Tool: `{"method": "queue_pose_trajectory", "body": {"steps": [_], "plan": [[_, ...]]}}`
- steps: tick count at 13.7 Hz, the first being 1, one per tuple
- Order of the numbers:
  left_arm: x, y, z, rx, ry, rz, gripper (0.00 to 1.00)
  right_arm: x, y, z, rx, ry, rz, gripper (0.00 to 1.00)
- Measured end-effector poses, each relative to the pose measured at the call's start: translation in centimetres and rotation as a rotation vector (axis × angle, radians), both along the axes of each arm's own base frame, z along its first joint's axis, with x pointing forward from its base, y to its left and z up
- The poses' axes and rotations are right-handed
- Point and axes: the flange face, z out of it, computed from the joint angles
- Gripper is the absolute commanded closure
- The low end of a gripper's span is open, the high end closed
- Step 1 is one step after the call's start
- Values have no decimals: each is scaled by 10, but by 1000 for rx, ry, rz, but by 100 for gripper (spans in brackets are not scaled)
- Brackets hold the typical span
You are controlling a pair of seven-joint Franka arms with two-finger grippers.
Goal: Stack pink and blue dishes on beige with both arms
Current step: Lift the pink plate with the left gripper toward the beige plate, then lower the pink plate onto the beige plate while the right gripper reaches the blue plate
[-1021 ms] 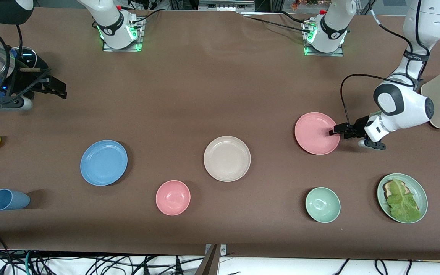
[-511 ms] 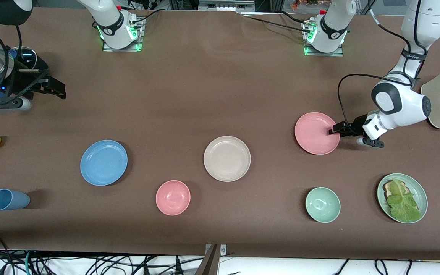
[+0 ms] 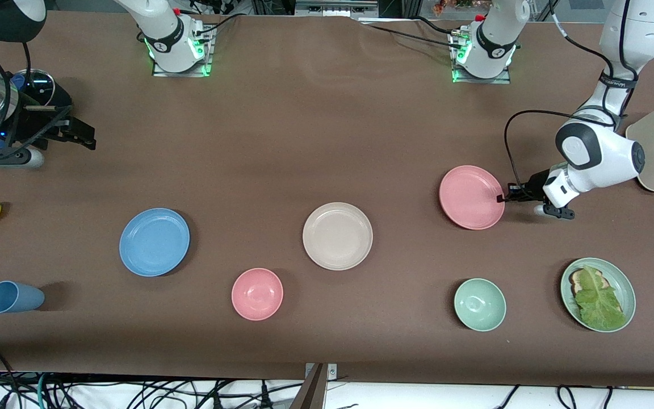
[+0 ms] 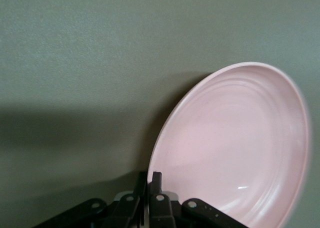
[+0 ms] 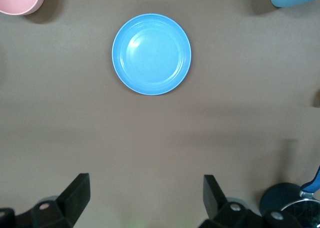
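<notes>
While the right gripper (image 5: 145, 198) hung with its black fingers spread wide and empty over bare brown tabletop toward the right arm's end, the left gripper (image 3: 502, 198) had its fingers pinched tight on the rim of the pink plate (image 3: 472, 197). That plate, round, matte and low-rimmed, sat tilted, toward the left arm's end. The beige plate (image 3: 337, 236) lay flat at mid-table, bare. The blue plate (image 3: 154, 242), equally smooth and round, lay flat toward the right arm's end, well apart from both.

Salmon pink plate (image 3: 470, 197), sky blue plate (image 3: 154, 242), cream-beige plate (image 3: 337, 236), brown table (image 3: 315, 130).
</notes>
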Motion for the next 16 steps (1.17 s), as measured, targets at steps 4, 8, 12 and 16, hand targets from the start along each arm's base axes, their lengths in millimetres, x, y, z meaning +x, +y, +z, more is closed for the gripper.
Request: {"method": "queue_pose_trajectory", "body": {"steps": [4, 8, 12, 16], "plan": [[9, -4, 10, -18, -7, -12, 100, 11, -6, -13, -2, -9, -9, 0], [50, -37, 58, -76, -7, -16, 100, 16, -6, -25, -4, 9, -9, 0], [79, -133, 92, -71, 17, 3, 100, 28, -11, -57, -10, 54, -19, 0], [94, -229, 116, -72, 51, 40, 100, 51, -48, -96, -3, 45, 11, 0]]}}
